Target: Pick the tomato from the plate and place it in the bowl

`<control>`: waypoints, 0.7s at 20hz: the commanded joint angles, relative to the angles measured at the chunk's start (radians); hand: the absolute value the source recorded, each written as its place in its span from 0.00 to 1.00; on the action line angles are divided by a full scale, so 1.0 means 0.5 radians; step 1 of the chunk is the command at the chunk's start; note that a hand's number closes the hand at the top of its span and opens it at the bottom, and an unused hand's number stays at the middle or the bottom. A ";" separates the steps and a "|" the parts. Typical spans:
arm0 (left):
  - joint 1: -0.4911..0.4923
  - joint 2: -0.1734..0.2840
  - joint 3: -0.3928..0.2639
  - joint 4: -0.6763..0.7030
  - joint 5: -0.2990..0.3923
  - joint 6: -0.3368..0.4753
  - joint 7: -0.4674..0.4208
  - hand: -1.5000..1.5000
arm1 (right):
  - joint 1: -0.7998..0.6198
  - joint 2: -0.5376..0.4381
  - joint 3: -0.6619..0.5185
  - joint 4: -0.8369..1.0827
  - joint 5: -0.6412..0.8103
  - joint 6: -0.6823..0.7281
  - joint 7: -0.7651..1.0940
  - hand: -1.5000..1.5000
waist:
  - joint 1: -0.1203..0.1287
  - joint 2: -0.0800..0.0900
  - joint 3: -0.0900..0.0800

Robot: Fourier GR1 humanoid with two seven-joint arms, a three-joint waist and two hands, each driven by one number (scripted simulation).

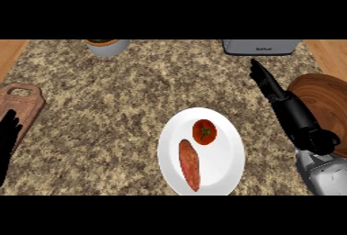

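A red tomato [204,131] with a dark green stem lies on the upper part of a white plate [227,156] in the lower middle of the counter. A long orange sweet potato [190,164] lies beside it on the same plate. The brown wooden bowl [322,94] stands at the right edge. My right hand [298,114] hovers between plate and bowl, fingers straight and pointing away, holding nothing. My left hand [9,133] shows at the left edge, open and still, fingers up.
A wooden cutting board [24,103] lies at the left edge under my left hand. A grey pot with a plant [107,46] stands at the back left. A silver toaster [261,46] stands at the back right.
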 commanded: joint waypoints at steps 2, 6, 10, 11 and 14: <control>-0.080 -0.041 0.002 -0.144 -0.042 0.020 0.039 0.50 | 0.003 -0.005 -0.036 -0.299 0.172 -0.104 -0.048 1.00 | 0.001 0.041 0.016; -0.365 -0.117 -0.064 -0.179 -0.091 0.094 0.055 0.50 | -0.232 0.010 -0.084 -0.527 0.317 -0.208 -0.300 1.00 | -0.063 0.035 0.016; -0.234 -0.133 -0.016 -0.206 -0.013 0.102 0.084 0.50 | 0.331 -0.177 -0.198 -0.205 0.862 -0.642 0.281 0.00 | -0.233 0.000 0.014; -0.189 -0.156 -0.038 -0.176 -0.030 0.084 0.022 0.50 | 0.487 -0.104 -0.140 -0.263 0.995 -0.788 0.176 0.00 | -0.210 0.010 0.014; -0.234 -0.151 -0.064 -0.275 0.001 0.053 0.126 0.50 | 0.791 0.094 0.214 -0.508 1.404 -1.039 0.134 0.00 | -0.120 0.015 0.014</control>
